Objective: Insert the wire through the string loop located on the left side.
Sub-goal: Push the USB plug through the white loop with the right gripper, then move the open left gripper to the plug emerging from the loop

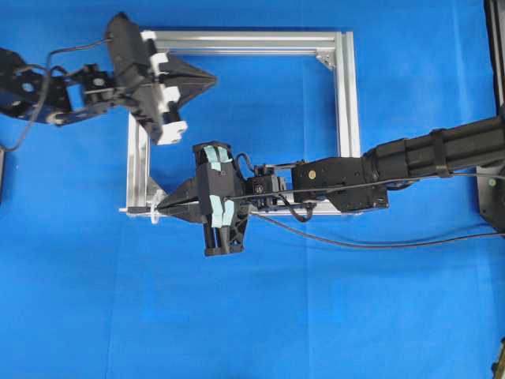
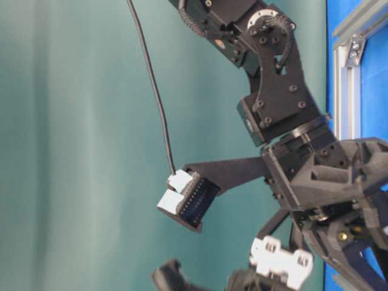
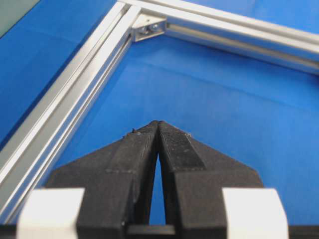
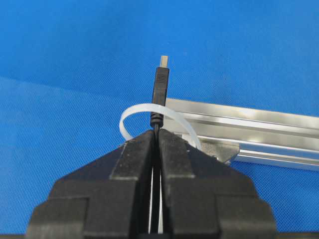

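right arm extends across from the right side, wrist level, right gripper [image 1: 162,208] pointing leftward near the table surface; jaws closed on the black cable; left arm enters from the upper left, left gripper [image 1: 211,79] pointing rightward; jaws closed, fingertips [image 3: 158,130] touching, nothing between them.
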### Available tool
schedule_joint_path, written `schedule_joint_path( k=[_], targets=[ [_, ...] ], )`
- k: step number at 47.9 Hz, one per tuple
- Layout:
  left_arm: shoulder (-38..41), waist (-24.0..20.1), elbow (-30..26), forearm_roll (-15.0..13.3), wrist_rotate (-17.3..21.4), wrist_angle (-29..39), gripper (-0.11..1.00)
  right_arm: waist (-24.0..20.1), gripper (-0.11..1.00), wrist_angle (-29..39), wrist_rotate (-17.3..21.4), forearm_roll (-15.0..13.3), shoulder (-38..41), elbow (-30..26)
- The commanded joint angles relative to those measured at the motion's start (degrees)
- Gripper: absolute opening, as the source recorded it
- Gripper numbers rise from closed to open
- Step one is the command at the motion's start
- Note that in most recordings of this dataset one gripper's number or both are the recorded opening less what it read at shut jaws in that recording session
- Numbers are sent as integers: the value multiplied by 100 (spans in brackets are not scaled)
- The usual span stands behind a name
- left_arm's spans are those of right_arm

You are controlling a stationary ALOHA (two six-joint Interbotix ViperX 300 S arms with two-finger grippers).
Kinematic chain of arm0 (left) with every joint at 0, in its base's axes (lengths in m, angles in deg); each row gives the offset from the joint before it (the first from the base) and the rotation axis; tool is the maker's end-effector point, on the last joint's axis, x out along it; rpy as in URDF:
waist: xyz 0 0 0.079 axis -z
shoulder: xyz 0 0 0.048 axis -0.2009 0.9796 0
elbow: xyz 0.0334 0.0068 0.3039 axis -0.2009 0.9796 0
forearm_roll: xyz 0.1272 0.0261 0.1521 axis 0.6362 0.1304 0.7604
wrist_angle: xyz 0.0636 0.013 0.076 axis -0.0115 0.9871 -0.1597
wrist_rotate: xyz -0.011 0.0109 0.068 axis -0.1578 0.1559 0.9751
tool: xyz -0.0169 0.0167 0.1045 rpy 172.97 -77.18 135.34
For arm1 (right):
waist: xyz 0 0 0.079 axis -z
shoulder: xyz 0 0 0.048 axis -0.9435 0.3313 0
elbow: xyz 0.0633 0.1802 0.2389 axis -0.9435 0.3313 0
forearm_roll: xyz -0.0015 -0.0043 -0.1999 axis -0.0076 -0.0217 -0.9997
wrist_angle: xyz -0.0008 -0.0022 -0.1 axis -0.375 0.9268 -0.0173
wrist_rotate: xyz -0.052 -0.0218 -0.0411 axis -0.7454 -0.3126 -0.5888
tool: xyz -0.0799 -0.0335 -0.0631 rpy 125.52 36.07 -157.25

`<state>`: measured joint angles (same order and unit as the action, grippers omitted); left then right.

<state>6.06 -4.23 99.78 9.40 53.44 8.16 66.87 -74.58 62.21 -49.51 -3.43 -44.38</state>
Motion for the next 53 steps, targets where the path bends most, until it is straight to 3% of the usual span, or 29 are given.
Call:
schedule_joint_path(
  k=[1,24,39,47,53],
  targets=[
    [-448,0,281,18,9,-26,0,0,0,-18,-9,0,-105,-114],
    [-2338,0,2065,18,18,0,0,9,0,-18,-9,0,-105,-105],
    [-2971,18,2250,18,-79,659,0,18,0,-9,-9,0,-105,-97],
    [-2997,413,2259,26,-88,765,0,18,0,-18,-9,0,-105,-97],
    [-3059,1028,2303,44,-79,782,0,18,0,-9,-9,0,-114,-97]
  ],
)
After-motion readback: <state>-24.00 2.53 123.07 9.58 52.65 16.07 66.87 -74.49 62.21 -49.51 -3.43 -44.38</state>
